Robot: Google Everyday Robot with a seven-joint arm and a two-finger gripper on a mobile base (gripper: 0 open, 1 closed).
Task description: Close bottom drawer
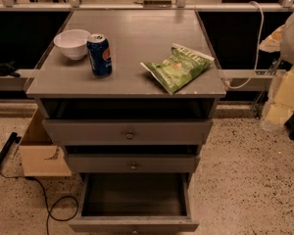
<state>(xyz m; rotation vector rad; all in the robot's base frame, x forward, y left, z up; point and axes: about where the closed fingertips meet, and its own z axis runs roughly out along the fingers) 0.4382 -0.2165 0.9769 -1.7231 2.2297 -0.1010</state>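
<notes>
With the gripper point(287, 98) only a pale blur at the right edge — spread or closed, I cannot tell — and the bottom drawer point(133, 224) pulled fully out, low and well to its left, I risk pushing off-centre and jamming it askew.

The bottom drawer point(133, 223) front is cut by the near edge. The gripper is a pale blur point(291, 28) far right.

The bottom drawer point(133, 202) stands pulled far out, its dark box showing. On the table point(137, 33) above sit a white bowl point(72, 43), a blue can point(99, 55) and a green chip bag point(178, 66). My gripper is a pale blur at the far right.
</notes>
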